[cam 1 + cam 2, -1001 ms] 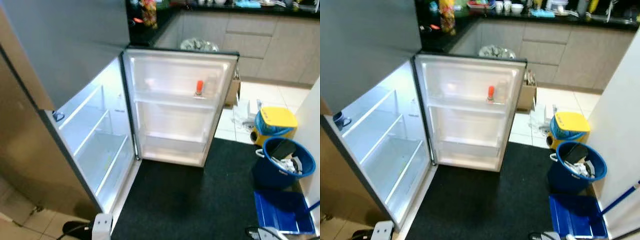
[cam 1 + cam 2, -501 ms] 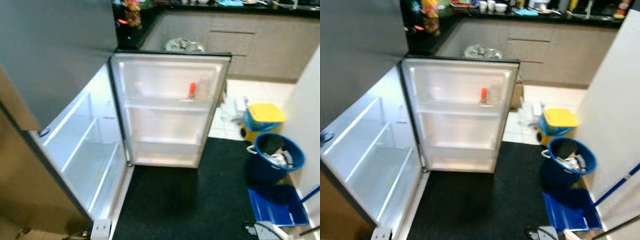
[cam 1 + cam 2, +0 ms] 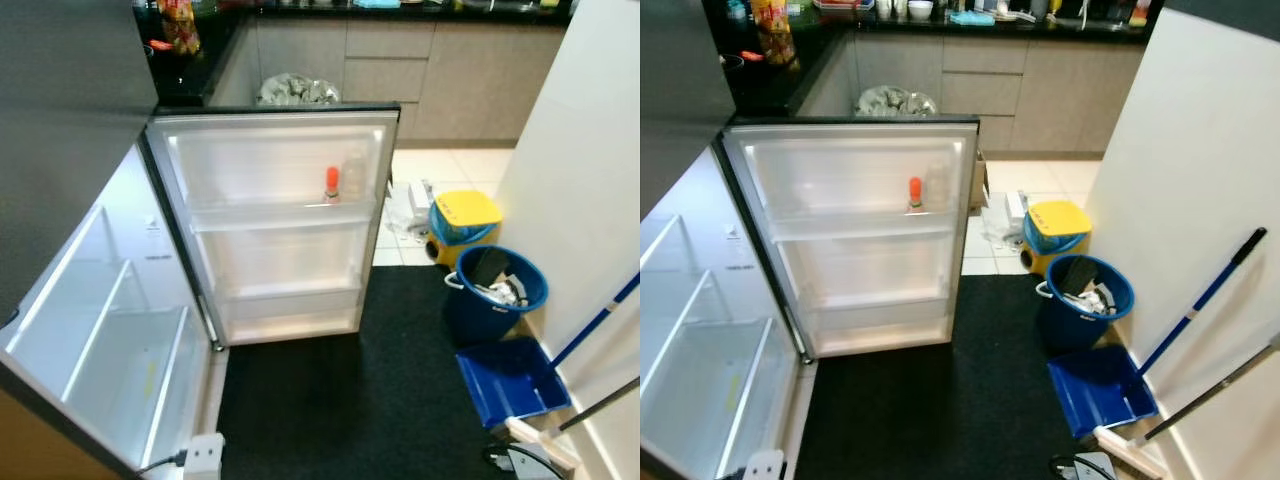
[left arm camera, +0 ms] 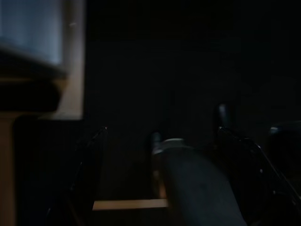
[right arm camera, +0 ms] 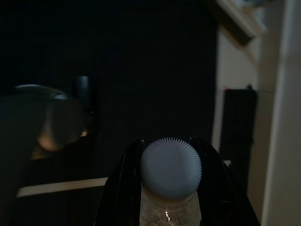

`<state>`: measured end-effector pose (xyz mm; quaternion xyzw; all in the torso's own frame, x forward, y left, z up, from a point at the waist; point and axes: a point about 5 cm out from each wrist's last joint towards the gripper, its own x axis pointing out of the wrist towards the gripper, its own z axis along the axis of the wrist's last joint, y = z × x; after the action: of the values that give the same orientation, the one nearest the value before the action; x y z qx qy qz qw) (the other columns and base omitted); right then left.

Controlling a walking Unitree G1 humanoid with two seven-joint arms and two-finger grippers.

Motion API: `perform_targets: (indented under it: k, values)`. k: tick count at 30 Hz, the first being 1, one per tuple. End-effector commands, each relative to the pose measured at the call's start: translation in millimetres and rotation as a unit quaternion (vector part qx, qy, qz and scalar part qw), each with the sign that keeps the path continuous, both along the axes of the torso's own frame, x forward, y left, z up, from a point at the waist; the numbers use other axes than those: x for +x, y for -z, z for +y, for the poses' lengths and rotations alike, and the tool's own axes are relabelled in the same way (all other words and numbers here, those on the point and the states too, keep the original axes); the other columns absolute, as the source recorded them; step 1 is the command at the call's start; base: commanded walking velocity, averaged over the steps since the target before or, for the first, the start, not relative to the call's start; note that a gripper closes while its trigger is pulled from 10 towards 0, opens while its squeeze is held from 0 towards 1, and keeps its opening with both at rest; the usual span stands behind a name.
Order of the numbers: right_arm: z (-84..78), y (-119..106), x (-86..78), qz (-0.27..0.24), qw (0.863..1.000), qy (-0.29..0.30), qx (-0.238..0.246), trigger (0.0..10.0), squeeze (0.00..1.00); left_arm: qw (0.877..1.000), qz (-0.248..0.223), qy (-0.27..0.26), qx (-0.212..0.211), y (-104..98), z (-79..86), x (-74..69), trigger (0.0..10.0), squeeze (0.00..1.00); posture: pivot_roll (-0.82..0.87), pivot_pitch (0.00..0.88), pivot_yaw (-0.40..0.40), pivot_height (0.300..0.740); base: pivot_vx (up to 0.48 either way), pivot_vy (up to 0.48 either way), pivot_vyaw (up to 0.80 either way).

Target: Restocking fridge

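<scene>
The fridge [image 3: 110, 330] stands open on my left, its white shelves bare. Its door [image 3: 275, 215] swings out ahead of me, and an orange-capped bottle [image 3: 332, 183] stands on the upper door shelf beside a clear one [image 3: 354, 178]. In the right wrist view my right gripper [image 5: 170, 141] is shut on a clear bottle with a white ribbed cap [image 5: 170, 172]. The left wrist view is very dark. There my left gripper [image 4: 169, 141] is open and empty, low over the dark mat.
A black mat [image 3: 350, 400] covers the floor before the fridge. On the right stand a blue bucket [image 3: 495, 300], a yellow-lidded tub [image 3: 462, 215], a blue dustpan [image 3: 510, 380] and a broom handle [image 3: 595, 320] against a white wall [image 3: 590, 150]. Kitchen cabinets [image 3: 400, 70] run along the back.
The whole picture has shifted: the camera has turned right, so the fridge sits further left and the white wall, dustpan and broom have come in. Nothing in the scene has moved.
</scene>
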<state>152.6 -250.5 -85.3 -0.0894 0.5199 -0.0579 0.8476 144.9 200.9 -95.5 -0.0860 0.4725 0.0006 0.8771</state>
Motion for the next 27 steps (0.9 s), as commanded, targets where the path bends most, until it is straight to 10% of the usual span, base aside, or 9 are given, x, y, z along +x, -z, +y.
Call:
perform_targets:
  k: [1,27]
  values:
    - [0.3,0.1,-0.1,0.000,1.000,-0.001,0.000,10.0,0.00,1.000,0.004,0.009,-0.004,1.1,-4.1,-1.2,10.0,0.00,-0.01,0.037,0.015,0.740,0.000,0.000,0.00]
    - [1.7,1.1,-1.7,0.002,1.000,-0.006,-0.001,10.0,0.00,1.000,-0.005,0.002,-0.018,1.0,-9.3,-0.5,10.0,0.00,-0.01,0.044,0.018,0.740,0.216,0.000,0.00]
